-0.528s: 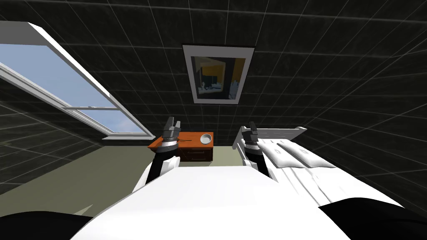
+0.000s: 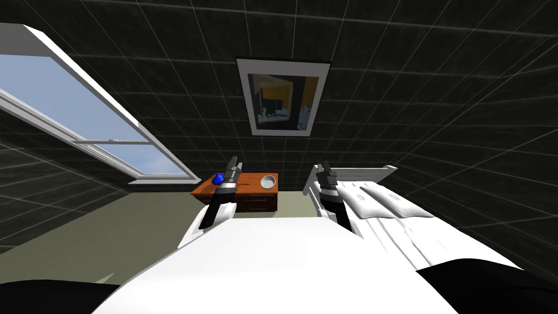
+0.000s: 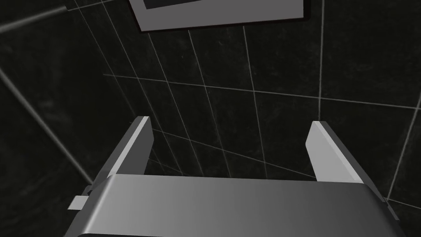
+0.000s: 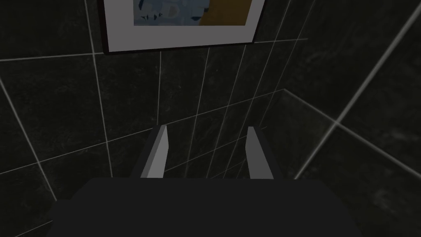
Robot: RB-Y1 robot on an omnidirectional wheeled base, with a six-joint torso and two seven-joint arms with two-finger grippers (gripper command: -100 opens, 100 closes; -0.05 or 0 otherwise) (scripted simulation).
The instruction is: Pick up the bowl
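Orange-brown wood forms the nightstand (image 2: pixel 253 187), and my left forearm crosses its front edge, leaving the corner farthest from the bed (image 2: pixel 381 206) in view; at that same end a small blue thing (image 2: pixel 218 178) sits half behind my left pincer (image 2: pixel 235 162), so I cannot tell its shape; a thin dark line on the nightstand's top is too small to name; the bowl (image 2: pixel 268 181), pale grey and round, stands uncovered at the nightstand's end nearest the bed, apart from both pincers; my left pincer hangs over the nightstand's other half, fingers (image 3: pixel 133 148) spread wide with nothing between them; my right pincer (image 2: pixel 326 165) is raised on the nightstand's bed side, its arm hiding part of the white headboard, fingers (image 4: pixel 157 153) apart by a narrower gap and holding nothing; behind the nightstand rises a dark tiled wall (image 2: pixel 436 82) with a framed picture (image 2: pixel 283 98) above; a window (image 2: pixel 82 120) lies off the nightstand's far side; olive floor (image 2: pixel 109 234) runs beneath.
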